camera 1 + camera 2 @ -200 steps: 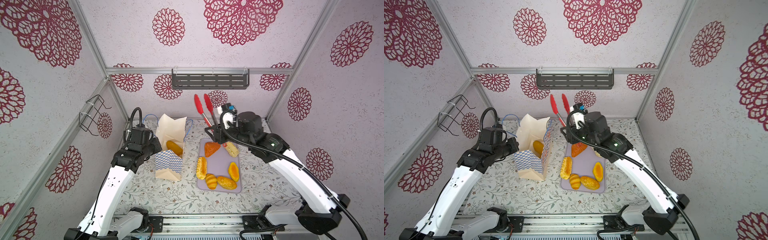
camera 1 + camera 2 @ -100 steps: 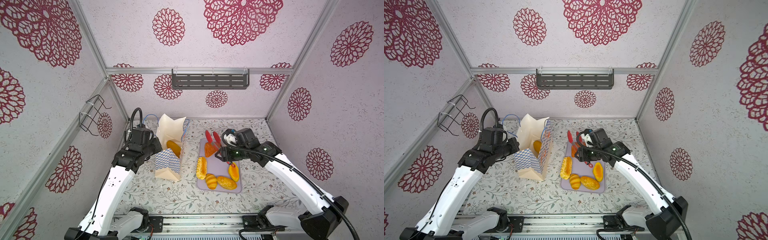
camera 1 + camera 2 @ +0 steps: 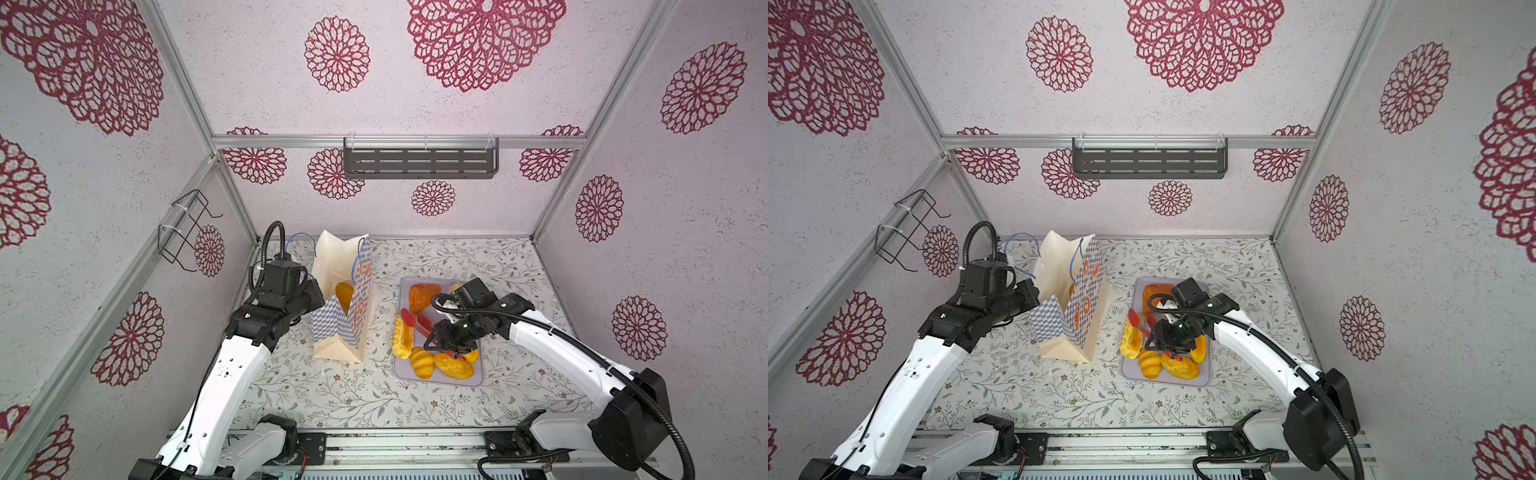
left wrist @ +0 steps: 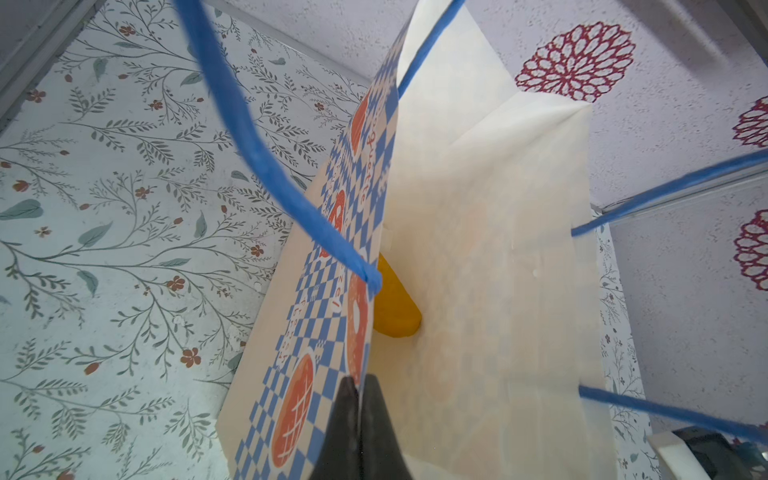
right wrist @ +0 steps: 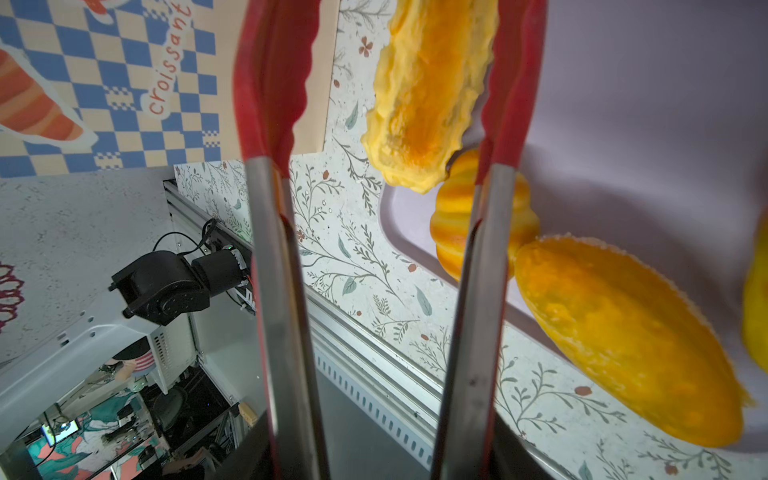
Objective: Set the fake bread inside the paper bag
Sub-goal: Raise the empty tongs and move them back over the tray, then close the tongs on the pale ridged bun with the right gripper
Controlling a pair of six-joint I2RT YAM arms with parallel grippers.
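Left gripper (image 3: 318,293), left of centre in a top view, is clamped tight on the rim of the paper bag (image 3: 340,328); the bag stands with its mouth open and one yellow roll (image 3: 344,293) inside. Right of the bag, the lilac tray (image 3: 478,380) at centre frame carries the other loaves (image 3: 453,365), all outside the bag. Right gripper (image 3: 442,338) hangs low over the tray grasping red tongs (image 3: 408,318), tips spread, with the ridged roll (image 5: 428,83) at the tray's left edge between them; contact unclear.
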